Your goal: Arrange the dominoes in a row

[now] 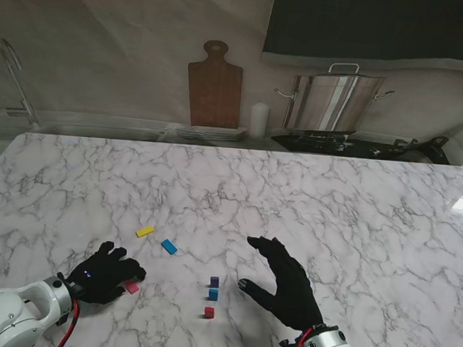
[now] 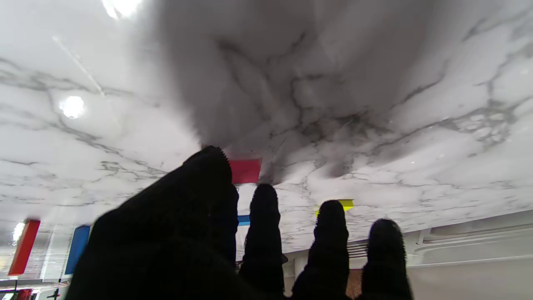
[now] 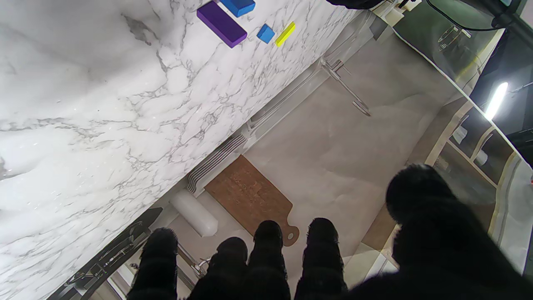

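Yellow domino (image 1: 145, 232) flat, long axis left-right

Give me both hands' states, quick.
Left hand: open, fingers spread by the pink domino, not gripping it.
Right hand: open, holding nothing.

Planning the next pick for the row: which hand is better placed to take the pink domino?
Left. The left hand sits right beside the pink domino, its fingertips almost on it. The right hand is open on the far side of the standing row, so it would likely have to cross it.
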{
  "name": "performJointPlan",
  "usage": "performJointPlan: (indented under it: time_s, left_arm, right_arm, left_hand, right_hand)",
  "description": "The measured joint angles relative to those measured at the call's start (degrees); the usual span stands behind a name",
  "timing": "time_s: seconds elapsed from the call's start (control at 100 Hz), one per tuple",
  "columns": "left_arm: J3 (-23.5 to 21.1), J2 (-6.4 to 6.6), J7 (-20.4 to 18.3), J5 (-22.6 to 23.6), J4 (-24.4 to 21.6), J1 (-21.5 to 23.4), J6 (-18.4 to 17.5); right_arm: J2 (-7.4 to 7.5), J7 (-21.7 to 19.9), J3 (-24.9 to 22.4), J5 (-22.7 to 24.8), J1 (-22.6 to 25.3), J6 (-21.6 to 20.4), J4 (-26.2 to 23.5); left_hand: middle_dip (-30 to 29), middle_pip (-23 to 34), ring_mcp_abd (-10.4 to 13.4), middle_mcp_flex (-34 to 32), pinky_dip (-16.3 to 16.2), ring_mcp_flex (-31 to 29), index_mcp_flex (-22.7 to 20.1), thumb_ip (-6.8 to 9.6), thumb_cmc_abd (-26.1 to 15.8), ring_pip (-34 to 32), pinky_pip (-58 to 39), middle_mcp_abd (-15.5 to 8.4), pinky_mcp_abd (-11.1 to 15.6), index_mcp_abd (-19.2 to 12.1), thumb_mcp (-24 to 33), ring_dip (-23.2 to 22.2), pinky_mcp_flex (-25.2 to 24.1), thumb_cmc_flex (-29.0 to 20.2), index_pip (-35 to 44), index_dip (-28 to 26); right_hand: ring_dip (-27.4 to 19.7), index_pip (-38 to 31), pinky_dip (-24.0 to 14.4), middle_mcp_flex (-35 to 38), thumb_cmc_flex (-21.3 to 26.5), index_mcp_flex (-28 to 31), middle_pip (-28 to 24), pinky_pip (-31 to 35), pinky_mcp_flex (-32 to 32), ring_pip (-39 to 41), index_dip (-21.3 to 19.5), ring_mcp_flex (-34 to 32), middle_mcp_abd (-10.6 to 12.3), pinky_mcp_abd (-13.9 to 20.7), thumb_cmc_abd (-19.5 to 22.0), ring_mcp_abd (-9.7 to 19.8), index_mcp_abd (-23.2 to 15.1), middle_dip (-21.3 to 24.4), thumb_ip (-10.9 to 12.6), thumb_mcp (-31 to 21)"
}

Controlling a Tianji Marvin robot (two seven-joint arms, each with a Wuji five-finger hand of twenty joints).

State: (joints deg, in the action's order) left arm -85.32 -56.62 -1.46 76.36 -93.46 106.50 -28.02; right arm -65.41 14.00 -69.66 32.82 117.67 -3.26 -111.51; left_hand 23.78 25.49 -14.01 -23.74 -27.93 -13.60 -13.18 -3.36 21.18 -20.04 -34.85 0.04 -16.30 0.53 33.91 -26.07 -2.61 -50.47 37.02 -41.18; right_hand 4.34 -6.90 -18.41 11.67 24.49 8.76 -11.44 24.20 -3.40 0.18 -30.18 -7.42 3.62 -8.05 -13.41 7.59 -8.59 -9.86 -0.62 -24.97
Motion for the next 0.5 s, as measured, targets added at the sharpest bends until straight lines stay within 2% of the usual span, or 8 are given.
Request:
performJointPlan:
  time_s: [0.29, 0.39, 0.5]
  left_arm:
    - [0.0, 0.03, 0.3, 0.2, -0.2, 0.4, 0.4]
    - [0.5, 0.05, 0.3, -0.3, -0.1, 0.3, 0.7]
    - [0.8, 0.05, 0.4, -0.9, 0.0, 0.1, 0.9]
  right_arm:
    - [0.0, 0.0, 0.0, -0.1, -0.1, 0.0, 0.0]
    - [0.0, 0.0, 0.0, -0.1, -0.1, -0.1, 0.0]
    - [0.0, 0.0, 0.0, -0.2, -0.1, -0.1, 0.0]
  left_hand:
    - [3.4, 1.8, 0.2, 0.1, 0.0, 0.0, -0.6, -0.01, 0.0, -1.8, -2.0, 1.2, 0.0, 1.4, 0.5, -1.6, 0.0, 0.1, 9.9, -7.3]
    - [3.9, 1.9, 0.2, 0.3, 0.0, 0.0, -2.4, -0.44, 0.7, -2.2, -2.3, 2.8, 0.0, 1.6, 0.5, -2.1, 0.0, 0.0, 14.2, -11.7]
    - [4.5, 2.5, 0.2, 0.1, 0.0, 0.0, -2.4, -0.46, 0.7, -2.4, -2.8, 2.9, 0.0, 1.6, -0.3, -2.3, 0.0, -0.8, 19.4, -16.6]
  right_hand:
    - [0.0, 0.0, 0.1, 0.0, 0.0, 0.0, 0.0, 0.5, 0.0, 0.0, 0.1, 0.0, 0.0, 0.0, 0.0, 0.0, 0.0, 0.0, 0.0, 0.0]
    - [0.0, -0.1, 0.1, 0.0, 0.0, 0.0, 0.0, 0.5, 0.0, 0.0, 0.6, 0.0, 0.0, 0.0, 0.0, 0.0, 0.0, 0.0, 0.0, 0.6]
    - [0.0, -0.1, 0.1, 0.0, 0.0, 0.0, 0.0, 0.6, 0.0, 0.0, 0.6, 0.0, 0.0, 0.0, 0.0, 0.0, 0.0, 0.0, 0.0, 0.6]
